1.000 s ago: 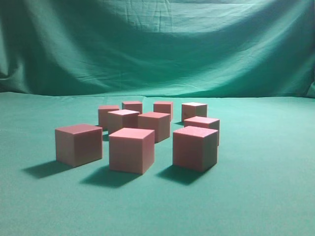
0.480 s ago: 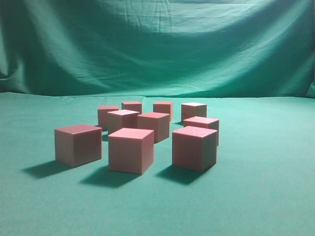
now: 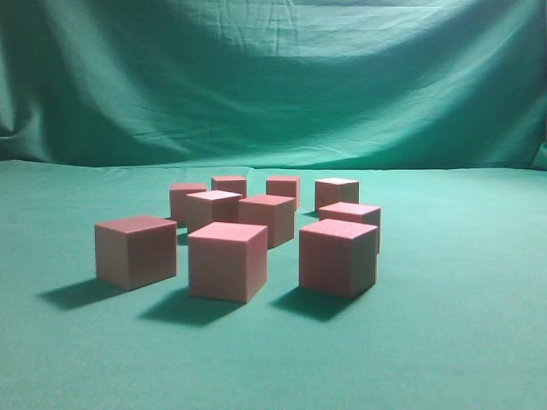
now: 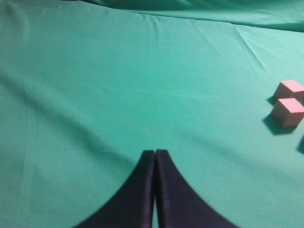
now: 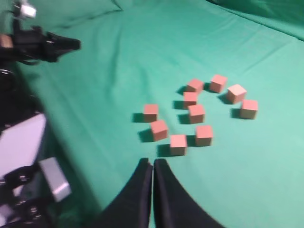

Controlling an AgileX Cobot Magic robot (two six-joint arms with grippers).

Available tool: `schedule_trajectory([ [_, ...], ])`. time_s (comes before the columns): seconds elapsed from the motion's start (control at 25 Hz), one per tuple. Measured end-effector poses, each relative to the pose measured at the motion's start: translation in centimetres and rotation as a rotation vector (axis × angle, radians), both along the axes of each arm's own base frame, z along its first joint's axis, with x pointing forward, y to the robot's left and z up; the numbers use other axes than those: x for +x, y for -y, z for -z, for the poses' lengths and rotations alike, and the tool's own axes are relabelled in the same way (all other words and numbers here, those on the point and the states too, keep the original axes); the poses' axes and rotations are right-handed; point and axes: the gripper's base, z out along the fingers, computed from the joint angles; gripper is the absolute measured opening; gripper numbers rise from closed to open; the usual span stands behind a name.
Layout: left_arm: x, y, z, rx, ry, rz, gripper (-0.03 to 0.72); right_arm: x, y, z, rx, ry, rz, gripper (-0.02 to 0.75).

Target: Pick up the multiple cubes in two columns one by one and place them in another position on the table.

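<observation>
Several pinkish-red cubes stand in a loose cluster on the green table (image 3: 461, 325); the nearest are a left cube (image 3: 137, 250), a middle cube (image 3: 227, 260) and a right cube (image 3: 338, 256). No gripper shows in the exterior view. In the left wrist view my left gripper (image 4: 155, 152) is shut and empty over bare cloth, with two cubes (image 4: 287, 112) far off at the right edge. In the right wrist view my right gripper (image 5: 153, 161) is shut and empty, high above the table, with the cluster ahead; the closest cube (image 5: 178, 144) is just beyond the fingertips.
A draped green backdrop (image 3: 273, 77) hangs behind the table. In the right wrist view a black arm part (image 5: 42, 42) and white and grey robot hardware (image 5: 28, 142) sit past the table's left edge.
</observation>
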Motion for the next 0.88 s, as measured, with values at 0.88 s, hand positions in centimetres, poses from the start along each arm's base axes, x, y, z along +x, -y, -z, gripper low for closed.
schedule_trajectory([
  [0.88, 0.0, 0.0, 0.0, 0.000, 0.000, 0.000, 0.000, 5.2, -1.6, 15.0, 0.063, 0.278, 0.711, 0.000],
])
